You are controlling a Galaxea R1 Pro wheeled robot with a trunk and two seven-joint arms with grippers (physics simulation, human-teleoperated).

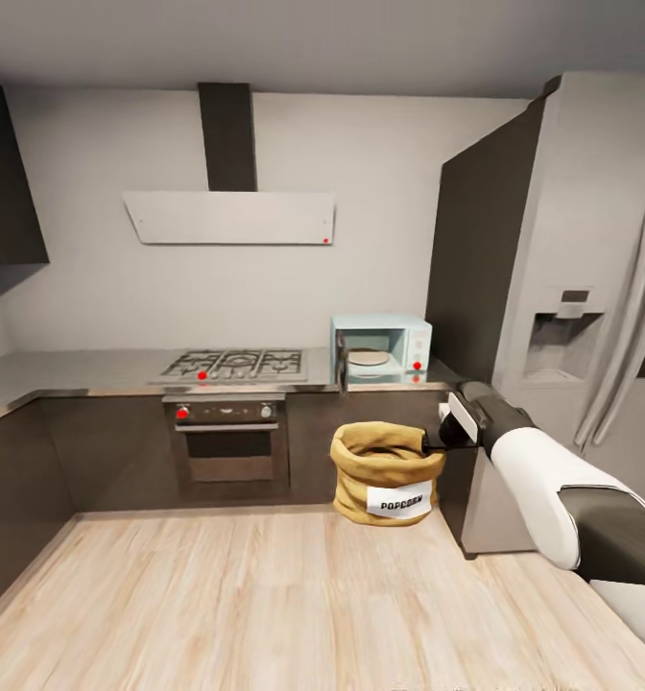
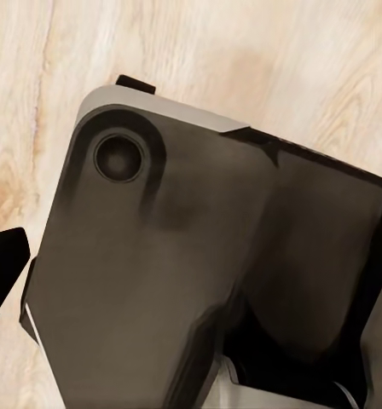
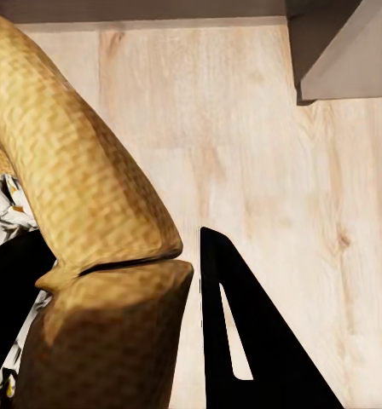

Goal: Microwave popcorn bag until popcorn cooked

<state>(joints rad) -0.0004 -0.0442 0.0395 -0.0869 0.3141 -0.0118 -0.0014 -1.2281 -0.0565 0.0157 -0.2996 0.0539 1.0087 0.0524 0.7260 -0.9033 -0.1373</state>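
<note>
The popcorn bag [image 1: 386, 473] hangs in the air in front of the dark cabinets, below the counter [image 1: 73, 369] edge and the microwave [image 1: 380, 349] with its door ajar; the right tool [image 1: 436, 443] is clamped on the rolled rim — one finger [image 3: 251, 341] outside the burlap; the sack looks soft, light and saggy, so the doubled rim seems the firmest hold; the left tool's state I cannot tell.

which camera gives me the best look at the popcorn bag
The head view: the whole popcorn bag hangs from the right gripper, label readable, below the microwave. The right wrist view shows its rolled rim close up.
</note>
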